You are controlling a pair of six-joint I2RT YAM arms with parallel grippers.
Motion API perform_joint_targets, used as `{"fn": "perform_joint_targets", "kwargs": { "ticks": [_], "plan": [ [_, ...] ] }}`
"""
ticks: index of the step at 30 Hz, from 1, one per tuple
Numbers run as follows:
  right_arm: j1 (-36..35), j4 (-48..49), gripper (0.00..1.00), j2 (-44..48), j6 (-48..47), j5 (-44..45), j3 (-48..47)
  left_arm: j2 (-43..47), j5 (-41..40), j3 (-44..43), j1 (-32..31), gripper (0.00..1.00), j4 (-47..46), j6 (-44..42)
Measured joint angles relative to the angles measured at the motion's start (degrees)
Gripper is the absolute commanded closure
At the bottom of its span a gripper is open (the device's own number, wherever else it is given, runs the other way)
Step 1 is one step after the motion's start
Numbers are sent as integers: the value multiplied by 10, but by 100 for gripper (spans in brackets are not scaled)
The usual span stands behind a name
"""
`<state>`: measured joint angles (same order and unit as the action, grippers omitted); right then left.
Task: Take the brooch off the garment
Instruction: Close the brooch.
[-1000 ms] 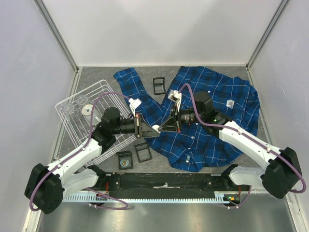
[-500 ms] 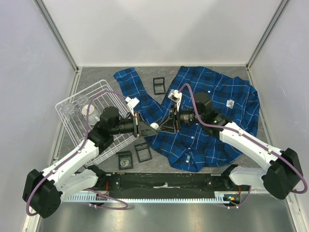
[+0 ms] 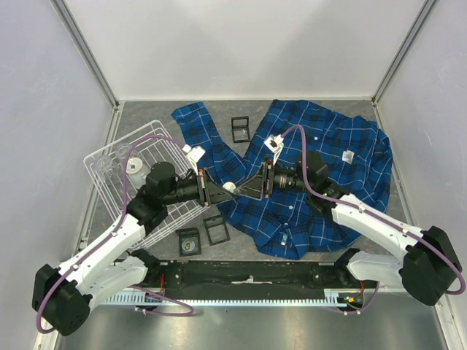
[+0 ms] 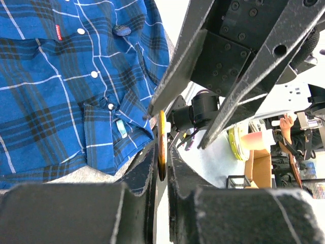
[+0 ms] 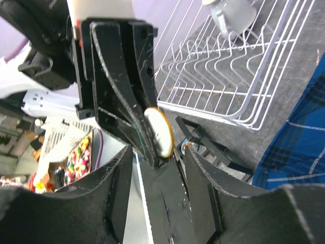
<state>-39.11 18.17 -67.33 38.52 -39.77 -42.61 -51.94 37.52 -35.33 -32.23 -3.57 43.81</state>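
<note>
L gripper [image 3: 217, 191] is pinched narrow on the brooch [image 4: 161, 146]. It's a thin round disc w/ a gold rim, seen edge-on in the L wrist view and clamped betw the two black L fingers [image 4: 138, 175]. From the R wrist view the disc shows a white face, held at the L fingertips.

R gripper [image 3: 243, 191] faces the L one tip to tip, w/ its fingers [image 5: 202, 185] spread wide. Brooch sits in the gap betw them, nearer one R fingertip than the other. Can't tell if that tip touches it.

Brooch is up off the garment [image 3: 292, 222], a blue plaid shirt w/ white buttons lying spread on the table. Shirt is under and behind the R fingers, w/ one sleeve running up beyond both sets of tips. In the L wrist view it fills the area left of the L fingers.

White wire rack [image 3: 117, 182] is behind the L fingers, under the L arm, w/ a small white round item [image 3: 135, 166] in it. Black square frames [image 3: 216, 228] lie on the table just nearside of the fingertips, and one more sits on the far side.
</note>
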Motion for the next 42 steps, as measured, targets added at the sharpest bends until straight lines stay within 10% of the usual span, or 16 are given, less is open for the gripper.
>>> {"fn": "perform_joint_targets", "kwargs": {
  "ticks": [42],
  "plan": [
    [-19,49,59,-30,22,54,-7,0,6,0,0,98,-10,0]
  ]
}}
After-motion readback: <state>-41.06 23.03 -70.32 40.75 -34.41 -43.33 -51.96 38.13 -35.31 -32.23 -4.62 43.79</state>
